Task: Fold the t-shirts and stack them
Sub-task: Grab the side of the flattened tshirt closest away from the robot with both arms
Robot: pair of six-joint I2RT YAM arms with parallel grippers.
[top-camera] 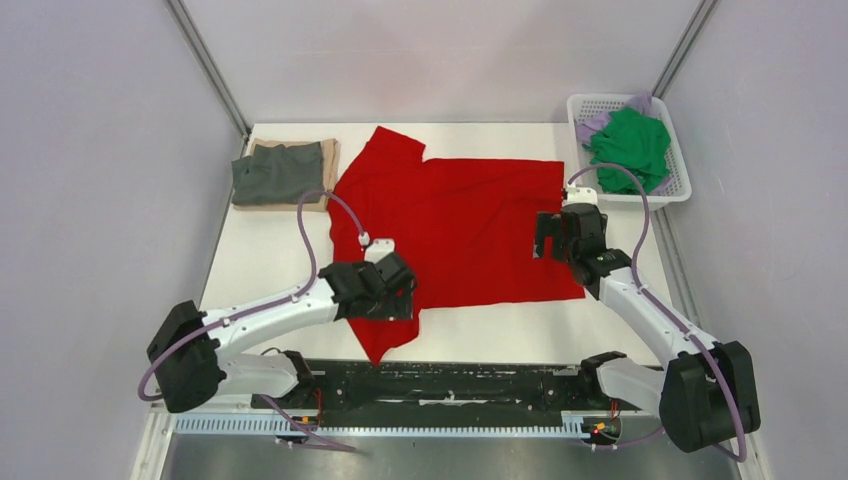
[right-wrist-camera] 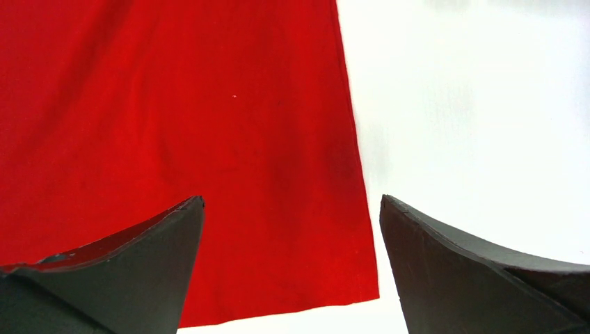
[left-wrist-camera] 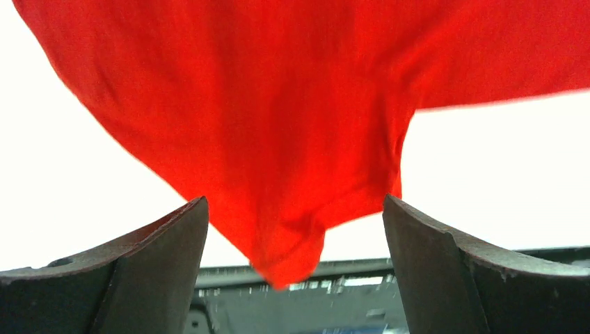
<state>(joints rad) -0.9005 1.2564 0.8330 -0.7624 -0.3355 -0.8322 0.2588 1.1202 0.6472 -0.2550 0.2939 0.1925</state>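
L pincer (left-wrist-camera: pixel 293 198) apart, over red t-shirt (top-camera: pixel 460 225) sleeve | R pincer (right-wrist-camera: pixel 292 197) apart, at hem

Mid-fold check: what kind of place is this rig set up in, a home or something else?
Probably a lab test cell, not a home: blank panel walls on metal frame posts box in a white table, with a black mounting rail at its near edge.

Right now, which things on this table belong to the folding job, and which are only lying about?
Belong to the job: red t-shirt, grey t-shirt folded on tan t-shirt, green t-shirt, lilac t-shirt.
Only lying about: white basket holding the last two.
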